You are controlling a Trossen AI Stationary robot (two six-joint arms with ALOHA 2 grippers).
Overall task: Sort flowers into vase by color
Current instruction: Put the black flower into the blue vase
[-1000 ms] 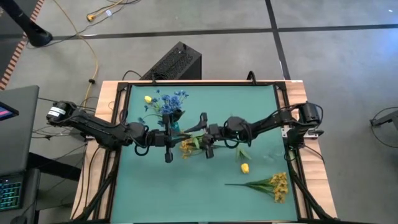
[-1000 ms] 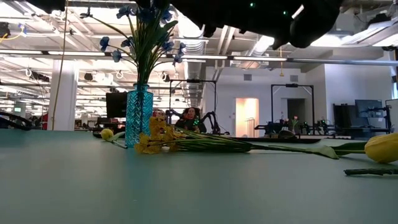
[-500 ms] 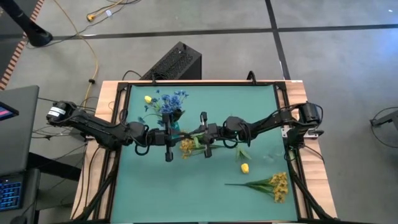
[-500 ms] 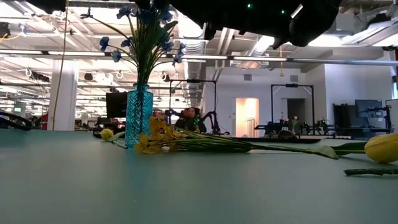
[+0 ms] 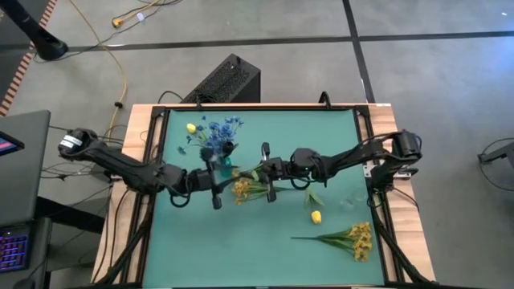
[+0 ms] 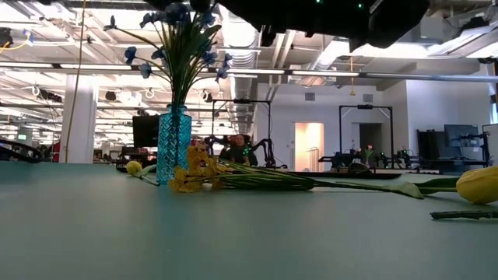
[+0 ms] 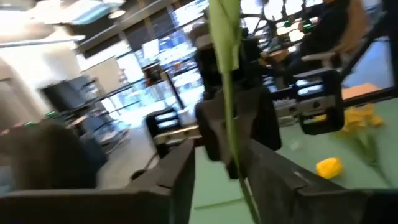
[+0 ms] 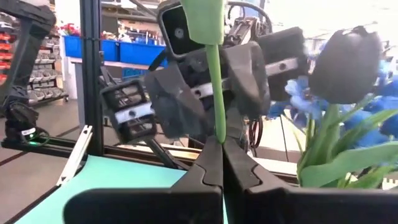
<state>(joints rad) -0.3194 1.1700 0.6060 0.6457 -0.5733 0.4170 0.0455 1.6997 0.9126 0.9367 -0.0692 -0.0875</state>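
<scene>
A blue glass vase [image 5: 222,156] [image 6: 173,144] holds blue flowers [image 6: 183,39] and a dark bud [image 8: 346,55]. Just right of it, above the table, my right gripper [image 5: 254,172] [image 8: 217,149] is shut on a thin green stem [image 8: 216,93] with a leaf at its top; the flower head does not show. My left gripper [image 5: 227,179] [image 7: 227,177] faces it, open, one finger on each side of the same stem [image 7: 229,93]. A yellow-orange cluster [image 5: 241,189] lies flat below the grippers. My right gripper pinches the green stem [image 8: 217,127] between its two fingertips. The fingers come level from the table's right and lie across the stem. The stem stands about upright, rising past the fingers to its leaf [image 8: 204,18], clear of the table.
A yellow bud [image 5: 316,217] [image 6: 482,185] and another yellow-orange cluster [image 5: 355,239] lie on the green mat toward the near right. Another yellow bud [image 5: 191,128] lies at the far left, behind the vase. A black box [image 5: 225,80] stands beyond the table's far edge.
My left arm has drawn back a little toward the table's left edge. The flowers on the mat and the vase have kept their places.
</scene>
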